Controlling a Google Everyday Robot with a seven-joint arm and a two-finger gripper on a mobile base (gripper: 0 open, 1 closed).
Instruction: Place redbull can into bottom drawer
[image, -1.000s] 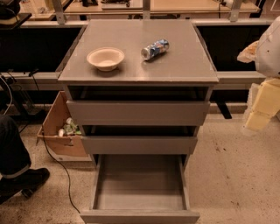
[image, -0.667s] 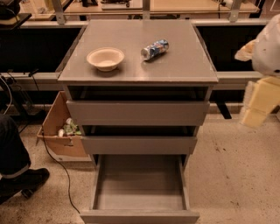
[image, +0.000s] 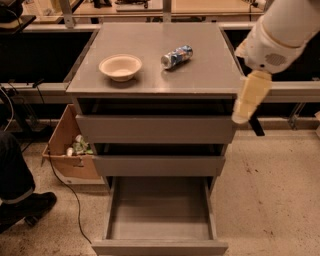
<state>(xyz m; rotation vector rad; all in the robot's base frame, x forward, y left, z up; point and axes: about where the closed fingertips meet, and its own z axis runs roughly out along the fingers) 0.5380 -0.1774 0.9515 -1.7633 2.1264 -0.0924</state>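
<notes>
Camera view: the redbull can (image: 176, 56) lies on its side on the grey tabletop (image: 200, 80), blue and silver, its silver end pointing toward 8 o'clock. It sits just past the tabletop's middle toward 3 o'clock, with a beige bowl (image: 120, 66) near it at 9 o'clock, the two apart.

The can and the bowl lie as they did a second ago. The claw (image: 248, 112) has swung in from 3 o'clock and now hangs at the cabinet's right front corner, above tabletop height. Whether it is released or clenched I cannot tell, but it holds nothing.

The bottom drawer (image: 160, 210) stands pulled out at 6 o'clock, its grey tray bare. Bare floor lies at 4 o'clock, and a cardboard box (image: 67, 145) sits at 8 o'clock.
</notes>
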